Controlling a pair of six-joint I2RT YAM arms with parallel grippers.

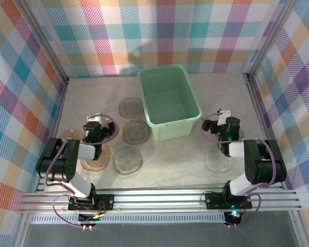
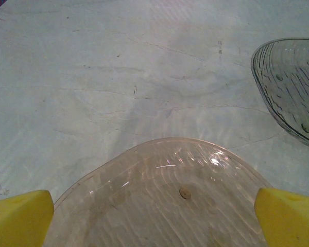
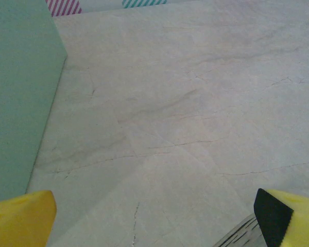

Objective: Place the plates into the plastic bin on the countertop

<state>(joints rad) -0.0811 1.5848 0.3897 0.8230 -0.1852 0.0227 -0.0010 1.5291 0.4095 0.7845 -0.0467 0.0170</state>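
Plaid-walled bench (image 1: 195,170), bin (image 1: 175,128) at 12 o'clock: our left end effector (image 2: 154,218) gapes over a plate (image 2: 159,175), probably to grab it; right end effector (image 3: 154,218) gapes too.

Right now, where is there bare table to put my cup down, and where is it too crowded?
Bare countertop lies between the plastic bin and the right plaid wall, and in front of the bin, between the near middle plate and the right-hand plate. Left of the bin is crowded: plates cluster around the left gripper.
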